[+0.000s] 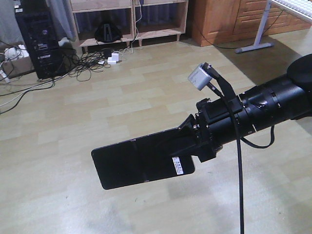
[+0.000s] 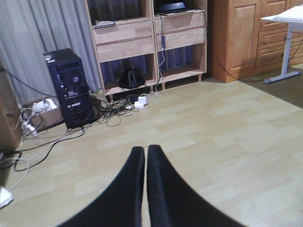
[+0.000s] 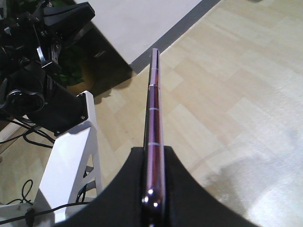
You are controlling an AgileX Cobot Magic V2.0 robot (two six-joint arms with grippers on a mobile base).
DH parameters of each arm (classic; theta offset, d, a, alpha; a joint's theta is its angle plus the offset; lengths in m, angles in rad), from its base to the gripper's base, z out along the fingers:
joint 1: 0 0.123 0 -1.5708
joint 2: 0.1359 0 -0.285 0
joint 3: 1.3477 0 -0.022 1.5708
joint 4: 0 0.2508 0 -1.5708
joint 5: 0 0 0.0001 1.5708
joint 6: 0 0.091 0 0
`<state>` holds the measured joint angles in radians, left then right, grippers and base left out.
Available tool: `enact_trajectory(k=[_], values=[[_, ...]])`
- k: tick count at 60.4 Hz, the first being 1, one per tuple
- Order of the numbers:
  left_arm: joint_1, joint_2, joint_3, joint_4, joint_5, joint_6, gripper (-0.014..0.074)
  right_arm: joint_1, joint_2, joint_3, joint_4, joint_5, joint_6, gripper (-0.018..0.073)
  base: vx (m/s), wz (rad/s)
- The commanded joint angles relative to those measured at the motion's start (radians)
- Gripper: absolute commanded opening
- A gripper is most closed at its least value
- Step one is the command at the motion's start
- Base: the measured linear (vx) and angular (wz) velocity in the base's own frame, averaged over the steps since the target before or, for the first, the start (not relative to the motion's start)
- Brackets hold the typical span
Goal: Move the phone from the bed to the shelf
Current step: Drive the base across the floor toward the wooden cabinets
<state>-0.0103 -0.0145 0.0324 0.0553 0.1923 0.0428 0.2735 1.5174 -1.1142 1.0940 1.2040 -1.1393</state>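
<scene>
Phone (image 1: 141, 163), in the exterior front view, was held out level above the pale wood-look floor (image 1: 73, 126). One short end was clamped in the right end effector (image 1: 187, 146), whose arm reached in from the right. Its glossy black face was turned to the camera, with a white barcode sticker (image 1: 178, 166) close to the gripped end. The shelf (image 1: 129, 19) stood well apart against the far wall. A black computer tower (image 1: 39, 41) stood to the left of the shelf, with a tangle of cables (image 1: 87, 61) on the floor between them.

From the left wrist, the left end effector (image 2: 141, 149) had its two black fingers drawn together, with only a thin slit between them and nothing in it. A grey curtain (image 2: 42, 28) hung behind the tower, and an orange-brown wooden cabinet (image 2: 241, 38) stood right of the shelf.

From the right wrist, the phone appeared edge-on, its pinkish metallic rim running straight away from the lens. The black fingers pressed against both of its flat faces. A white stand (image 3: 75, 161) rose at the lower left.
</scene>
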Motion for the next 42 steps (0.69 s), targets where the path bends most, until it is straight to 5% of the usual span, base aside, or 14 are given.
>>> enact_trajectory(k=[1, 42], values=[[-0.002, -0.01, -0.026, -0.005, -0.073, -0.004, 0.0001, -0.004, -0.038, -0.024, 0.086, 0.086, -0.003, -0.0001, 0.47, -0.07], [-0.002, -0.01, -0.026, -0.005, -0.073, -0.004, 0.0001, -0.004, -0.038, -0.024, 0.087, 0.086, -0.003, -0.0001, 0.47, -0.19]])
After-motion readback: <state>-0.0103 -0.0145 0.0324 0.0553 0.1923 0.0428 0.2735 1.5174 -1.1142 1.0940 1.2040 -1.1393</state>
